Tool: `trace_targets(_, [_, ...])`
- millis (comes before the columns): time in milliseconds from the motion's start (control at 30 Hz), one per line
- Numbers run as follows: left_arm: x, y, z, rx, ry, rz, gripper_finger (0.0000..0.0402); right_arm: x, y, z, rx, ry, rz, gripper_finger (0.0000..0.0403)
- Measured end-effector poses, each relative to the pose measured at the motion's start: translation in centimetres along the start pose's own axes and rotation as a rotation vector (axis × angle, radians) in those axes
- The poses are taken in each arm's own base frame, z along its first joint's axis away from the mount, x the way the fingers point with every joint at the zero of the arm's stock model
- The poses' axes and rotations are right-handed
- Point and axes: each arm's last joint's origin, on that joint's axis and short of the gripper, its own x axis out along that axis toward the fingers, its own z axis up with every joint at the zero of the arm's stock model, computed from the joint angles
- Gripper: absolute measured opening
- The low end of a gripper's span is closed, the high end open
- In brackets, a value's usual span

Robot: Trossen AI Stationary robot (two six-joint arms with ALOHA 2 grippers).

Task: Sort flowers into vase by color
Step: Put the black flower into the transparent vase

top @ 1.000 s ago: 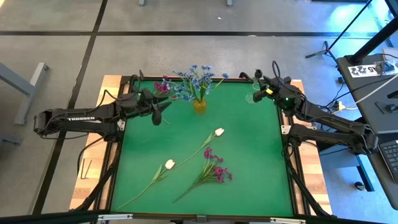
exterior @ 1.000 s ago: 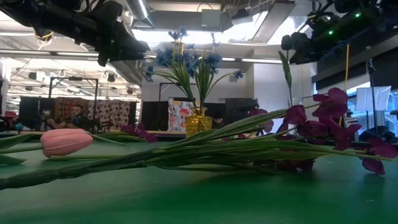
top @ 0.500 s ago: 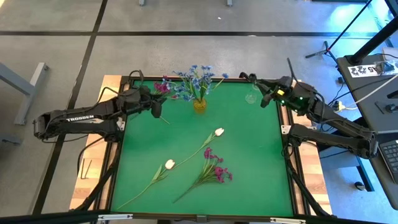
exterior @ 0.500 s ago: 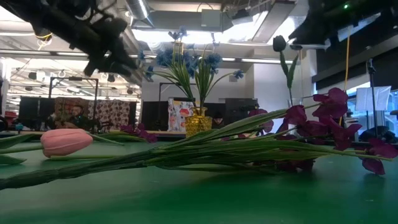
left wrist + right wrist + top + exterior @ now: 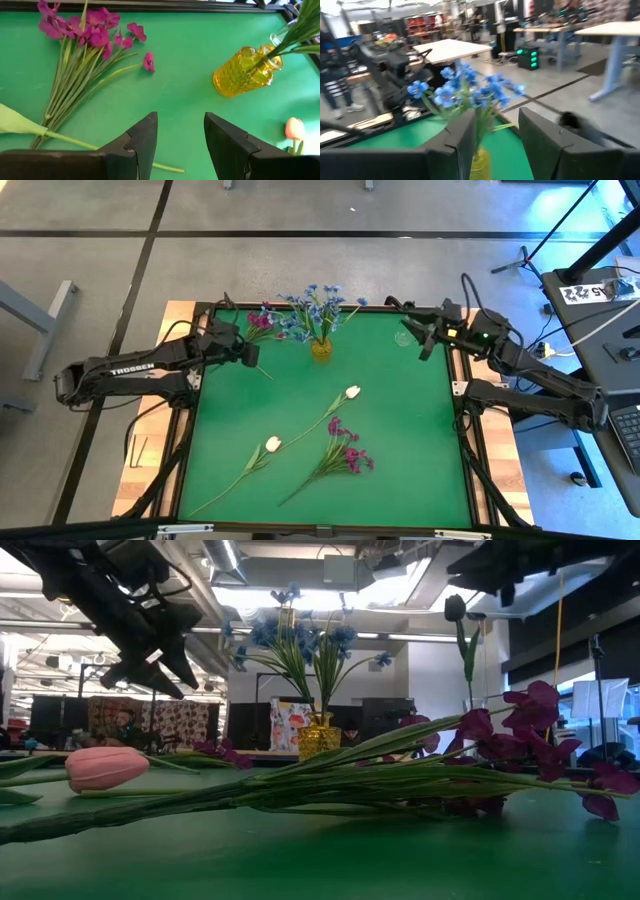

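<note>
Clearly light and limp, the flowers look best taken low on their stiffer green stems, clear of the soft blossoms; two pink tulips [image 5: 352,392] and a magenta spray [image 5: 346,452] lie mid-surface, a second magenta bunch [image 5: 80,35] lies just beside the left claw [image 5: 180,132], whose fingers stand apart and empty; blue blossoms [image 5: 315,304] already fill the yellow vase [image 5: 321,349]; the right claw [image 5: 492,130], fingers parted with nothing visibly between them, hovers at the surface's far right corner.

You can read "TROSSEN" in white letters along the left arm [image 5: 130,369] in the high view, nothing else legible anywhere on your table or room.
</note>
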Motion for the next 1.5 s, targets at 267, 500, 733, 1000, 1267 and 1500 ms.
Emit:
trace_targets(267, [0.0, 0.9, -0.9, -0.119, 0.085, 0.104, 0.0156, 1.2, 0.4, -0.6, 0.033, 0.059, 0.199, 0.0149])
trace_targets(500, [0.0, 1.7, -1.5, -0.21, 0.114, 0.211, 0.0156, 0.7, 0.7, -0.1, 0.024, 0.02, 0.271, 0.0149])
trace_targets(733, [0.8, 1.9, -1.5, -0.253, 0.043, 0.323, 0.0156, 0.4, 1.0, 0.0, 0.03, 0.026, 0.362, 0.0149])
trace_targets(1000, [3.0, 1.8, -2.6, -0.329, 0.137, 0.407, 0.0156, 0.0, 1.2, 0.1, 0.042, 0.032, 0.443, 0.0149])
trace_targets(1267, [5.5, 1.9, -3.0, -0.376, 0.194, 0.43, 0.0156, -0.3, 1.4, 0.2, 0.027, 0.03, 0.49, 0.0149])
trace_targets(1500, [7.2, 2.5, -2.5, -0.415, 0.191, 0.431, 0.0156, -0.9, 1.5, 0.2, 0.013, 0.039, 0.518, 0.0149])
